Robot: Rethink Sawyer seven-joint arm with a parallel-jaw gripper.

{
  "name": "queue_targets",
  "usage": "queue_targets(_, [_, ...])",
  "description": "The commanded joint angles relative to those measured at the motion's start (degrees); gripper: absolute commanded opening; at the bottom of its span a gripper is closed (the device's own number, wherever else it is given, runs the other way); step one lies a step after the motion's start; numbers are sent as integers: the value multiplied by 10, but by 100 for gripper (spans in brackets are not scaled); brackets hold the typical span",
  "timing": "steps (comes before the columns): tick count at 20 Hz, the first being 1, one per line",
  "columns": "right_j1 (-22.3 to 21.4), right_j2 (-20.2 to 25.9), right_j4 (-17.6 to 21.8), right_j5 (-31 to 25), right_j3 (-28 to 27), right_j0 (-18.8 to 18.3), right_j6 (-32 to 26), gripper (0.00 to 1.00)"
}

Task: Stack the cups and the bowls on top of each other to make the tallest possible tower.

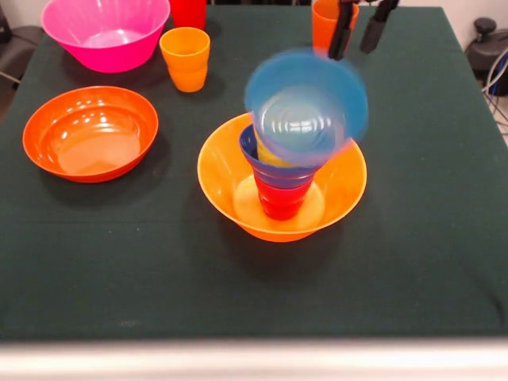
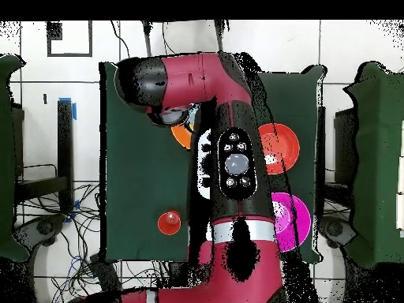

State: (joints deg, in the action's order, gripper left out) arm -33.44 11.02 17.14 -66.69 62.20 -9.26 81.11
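The tower stands in the big yellow-orange bowl (image 1: 230,171). A red cup (image 1: 279,198) stands in it, with the small dark blue bowl (image 1: 262,163) on top. A yellow cup (image 1: 266,151) just shows inside that bowl. The light blue bowl (image 1: 305,107) is topmost, blurred and tilted with its mouth towards the camera. My gripper (image 1: 355,44) is open and empty, just above and behind the light blue bowl. In the overhead view the arm (image 2: 229,150) hides the gripper and most of the tower; only an orange edge of the base bowl (image 2: 181,136) shows.
The wide orange-red bowl (image 1: 90,132) (image 2: 281,150) sits at the left. The big pink bowl (image 1: 105,32) (image 2: 292,221) is at the far left. Near it are an orange cup (image 1: 185,57) and a red cup (image 1: 188,11). Another orange cup (image 1: 324,24) stands behind the gripper. A red cup (image 2: 169,223) shows in the overhead view.
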Motion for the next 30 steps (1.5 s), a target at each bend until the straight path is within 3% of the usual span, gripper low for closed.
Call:
queue_targets(1, [42,-1,12,0,-2,16,76,100])
queue_targets(4, [48,-5,20,-20,-19,19,66,100])
queue_targets(19, [47,-13,19,-13,-13,13,47,100])
queue_targets(24, [64,-8,19,36,-19,2,50,100])
queue_targets(30, [75,5,-4,41,-22,-4,58,100])
